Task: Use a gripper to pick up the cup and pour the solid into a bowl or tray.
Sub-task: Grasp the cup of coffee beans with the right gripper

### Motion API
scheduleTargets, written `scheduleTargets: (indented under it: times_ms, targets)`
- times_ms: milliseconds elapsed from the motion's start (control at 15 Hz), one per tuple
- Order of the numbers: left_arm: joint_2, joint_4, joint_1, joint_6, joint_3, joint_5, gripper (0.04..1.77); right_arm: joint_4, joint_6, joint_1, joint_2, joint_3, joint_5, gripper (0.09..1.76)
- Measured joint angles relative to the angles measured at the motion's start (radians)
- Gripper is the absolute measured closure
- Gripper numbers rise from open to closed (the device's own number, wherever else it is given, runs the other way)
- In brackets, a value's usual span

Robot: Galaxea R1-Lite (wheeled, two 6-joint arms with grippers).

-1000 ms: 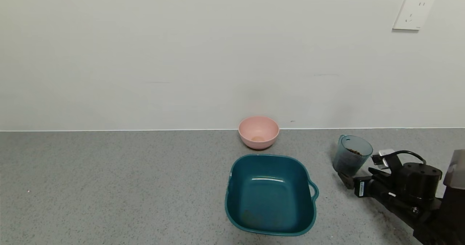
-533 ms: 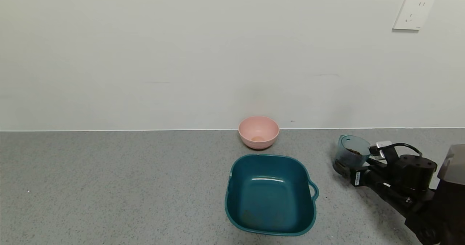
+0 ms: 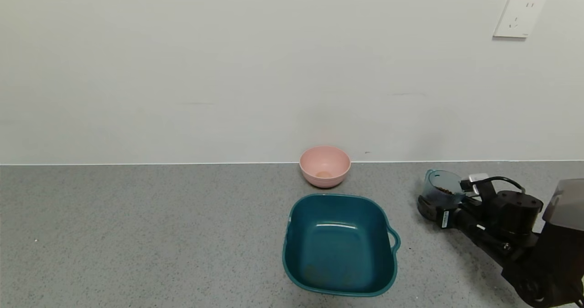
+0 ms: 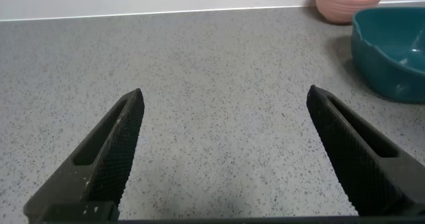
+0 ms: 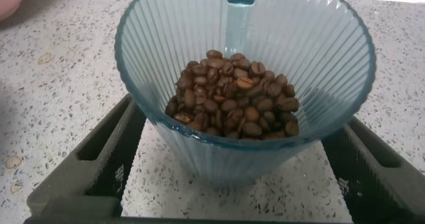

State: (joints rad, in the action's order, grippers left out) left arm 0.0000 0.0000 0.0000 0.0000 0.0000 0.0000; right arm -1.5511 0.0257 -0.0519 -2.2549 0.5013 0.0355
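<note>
Right gripper [image 3: 433, 206] straddles the cup [image 3: 441, 188], fingers spread either side of its base, not yet clamped. Cup upright on the surface [image 3: 137, 235], solid [image 5: 232, 104] inside. Basin [image 3: 296, 253] lies to its left. Left gripper [image 4: 226, 157] released, idle.

Basin [image 3: 340, 244] before bowl [image 3: 325, 165]; cup [image 3: 441, 188] right of both.

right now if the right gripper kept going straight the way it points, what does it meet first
The cup of beans: it already stands between the open fingers of the right gripper, so going on would bring its wall against the palm.
</note>
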Motion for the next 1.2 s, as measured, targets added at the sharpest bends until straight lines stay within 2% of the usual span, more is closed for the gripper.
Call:
scheduleTargets:
  times_ms: [400,533,600,1200]
  targets:
    - [0.000,0.000,0.000,0.000,0.000,0.000,0.05,0.000,0.001,-0.001,-0.006,0.021,-0.012,0.09]
    - [0.000,0.000,0.000,0.000,0.000,0.000,0.05,0.000,0.001,-0.002,-0.011,0.023,-0.012,0.41]
    - [0.000,0.000,0.000,0.000,0.000,0.000,0.05,0.000,0.000,-0.002,-0.011,0.023,-0.011,0.46]
    - [0.000,0.000,0.000,0.000,0.000,0.000,0.05,0.000,0.008,-0.007,-0.013,0.023,-0.011,0.49]
